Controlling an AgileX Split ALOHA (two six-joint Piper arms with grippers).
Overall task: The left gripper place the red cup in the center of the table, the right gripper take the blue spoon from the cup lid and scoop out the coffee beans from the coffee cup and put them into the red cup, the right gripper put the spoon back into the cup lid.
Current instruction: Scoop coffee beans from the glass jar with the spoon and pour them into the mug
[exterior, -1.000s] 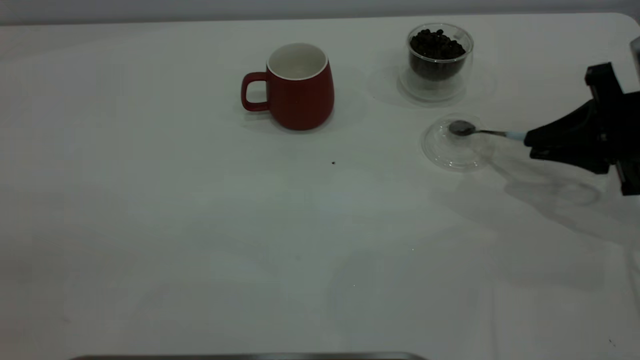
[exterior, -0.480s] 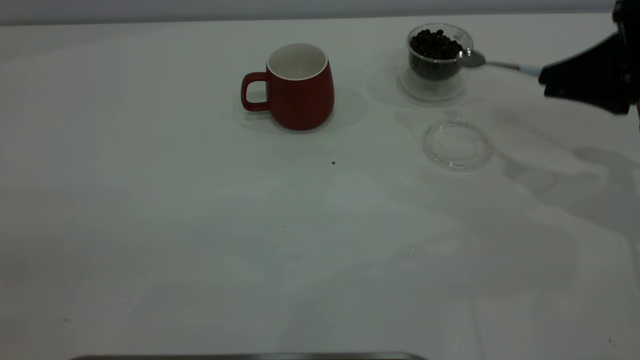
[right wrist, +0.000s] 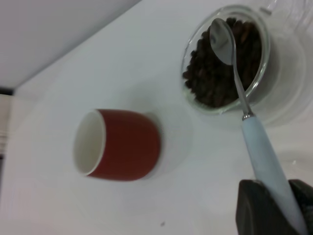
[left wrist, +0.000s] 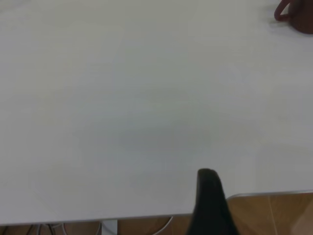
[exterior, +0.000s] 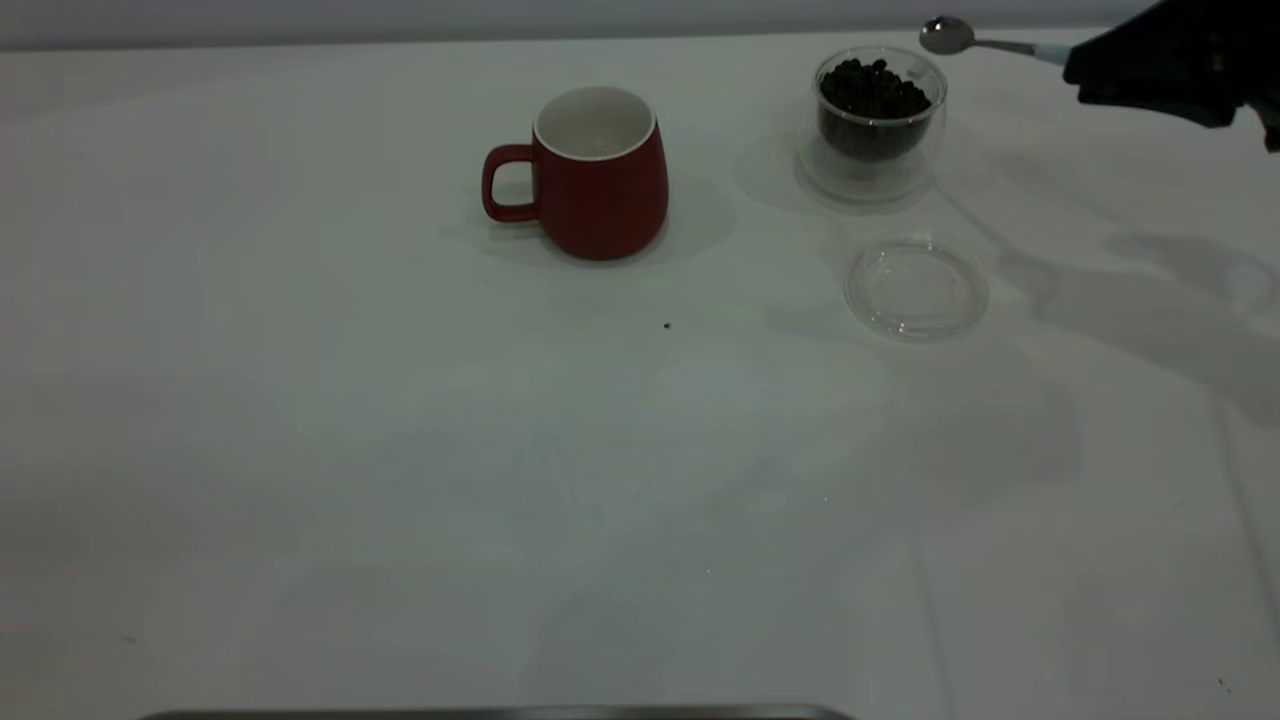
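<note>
The red cup [exterior: 600,175] stands upright and empty at the back middle of the table [exterior: 400,450]; it also shows in the right wrist view [right wrist: 120,144]. The coffee cup [exterior: 875,120] holds coffee beans [exterior: 872,90] at the back right. The cup lid [exterior: 915,288] lies empty in front of it. My right gripper [exterior: 1085,70] is shut on the blue spoon [exterior: 985,43] by its pale handle. It holds the spoon in the air, its empty bowl above the coffee cup's right rim. In the right wrist view the spoon [right wrist: 239,93] hangs over the beans [right wrist: 220,63].
A tiny dark speck [exterior: 667,325] lies on the table in front of the red cup. The left wrist view shows one dark finger [left wrist: 210,205] over the table's near edge, with the red cup [left wrist: 296,12] far off.
My right gripper has lifted the spoon off the cup lid and carried it up and back to above the coffee cup's rim. The lid now lies empty.
</note>
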